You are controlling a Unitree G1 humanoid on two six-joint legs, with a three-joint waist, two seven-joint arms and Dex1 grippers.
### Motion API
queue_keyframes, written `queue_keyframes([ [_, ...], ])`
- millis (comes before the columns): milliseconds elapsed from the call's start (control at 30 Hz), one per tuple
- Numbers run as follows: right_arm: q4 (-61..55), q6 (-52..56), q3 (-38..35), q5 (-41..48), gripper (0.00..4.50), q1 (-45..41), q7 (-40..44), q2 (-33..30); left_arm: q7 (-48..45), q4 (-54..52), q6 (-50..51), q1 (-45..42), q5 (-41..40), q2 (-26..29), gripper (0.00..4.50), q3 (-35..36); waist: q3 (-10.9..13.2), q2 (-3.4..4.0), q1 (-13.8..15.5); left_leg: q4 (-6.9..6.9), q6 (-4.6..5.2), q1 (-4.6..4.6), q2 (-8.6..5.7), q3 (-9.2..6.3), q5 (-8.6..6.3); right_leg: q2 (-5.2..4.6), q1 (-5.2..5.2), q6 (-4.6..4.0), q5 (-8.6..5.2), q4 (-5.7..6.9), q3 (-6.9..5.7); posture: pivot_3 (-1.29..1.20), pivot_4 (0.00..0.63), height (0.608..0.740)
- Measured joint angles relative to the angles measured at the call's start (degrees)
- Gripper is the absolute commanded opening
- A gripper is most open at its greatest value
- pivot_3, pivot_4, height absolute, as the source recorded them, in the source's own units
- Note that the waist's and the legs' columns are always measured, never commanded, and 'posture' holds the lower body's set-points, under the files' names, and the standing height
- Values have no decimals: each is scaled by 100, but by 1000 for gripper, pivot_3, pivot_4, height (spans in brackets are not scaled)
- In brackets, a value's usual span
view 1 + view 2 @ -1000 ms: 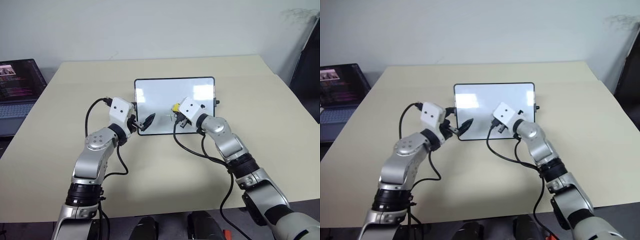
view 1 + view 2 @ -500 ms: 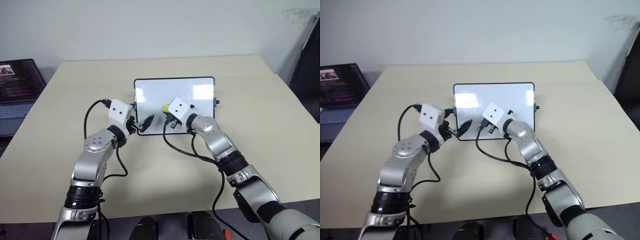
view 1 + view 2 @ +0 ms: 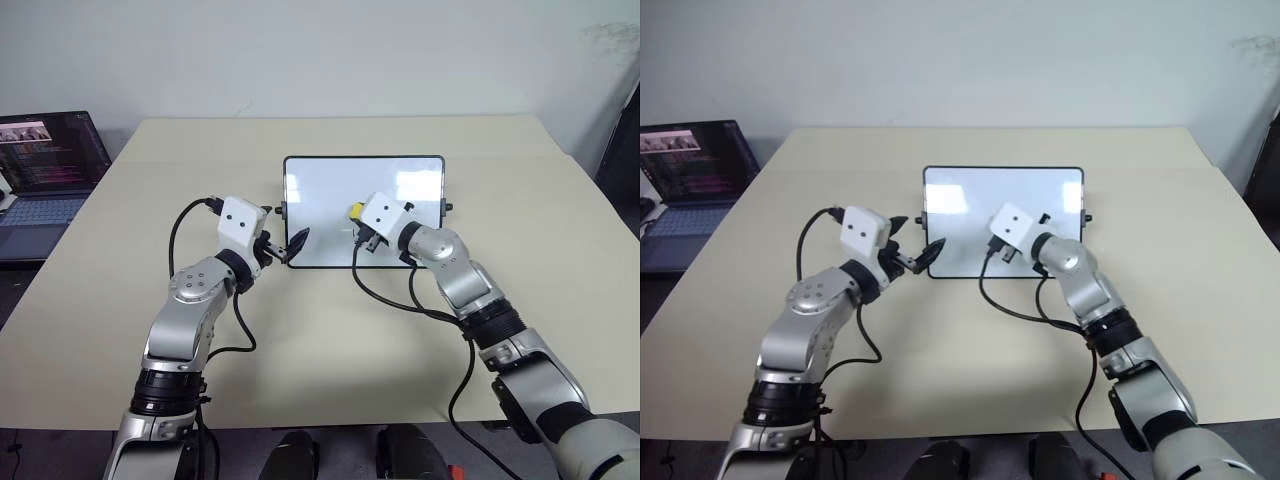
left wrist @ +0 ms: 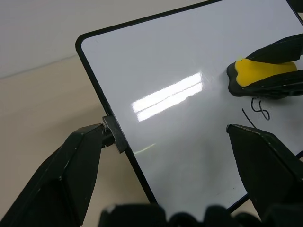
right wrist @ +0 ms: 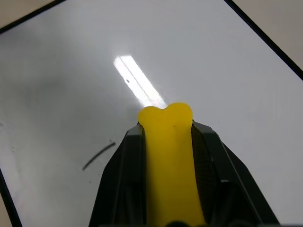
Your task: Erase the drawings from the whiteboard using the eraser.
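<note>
right gripper point(image 3: 358, 226) clenched on yellow eraser point(image 5: 170, 156), on whiteboard point(image 3: 330, 185) mid-table point(image 3: 300, 340) | left gripper point(image 3: 918, 258) released, straddling board's left edge | risk: unpinned board slides; leftover marks point(image 4: 258, 109) missed

Even, bright overhead light streaks glare across the whiteboard point(image 4: 180, 118); near fingers point(image 4: 57, 179) look softly blurred.
</note>
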Motion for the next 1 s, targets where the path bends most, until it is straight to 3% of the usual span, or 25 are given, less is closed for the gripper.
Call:
queue_keyframes([
  [667,-886,895,-415,88,996,414,-3,-240,-165,109,-24,-111,1,1,4500,-21,1,-2,-9,0,0,0,3,1,1,-1,0,2,1,-2,0,0,150,740],
  [1000,-1846,2562,-974,573,996,474,128,-241,-438,-232,176,205,-76,78,4500,-126,4,1,-25,-8,-1,-18,8,5,1,-3,-21,2,1,-17,5,0,150,740],
])
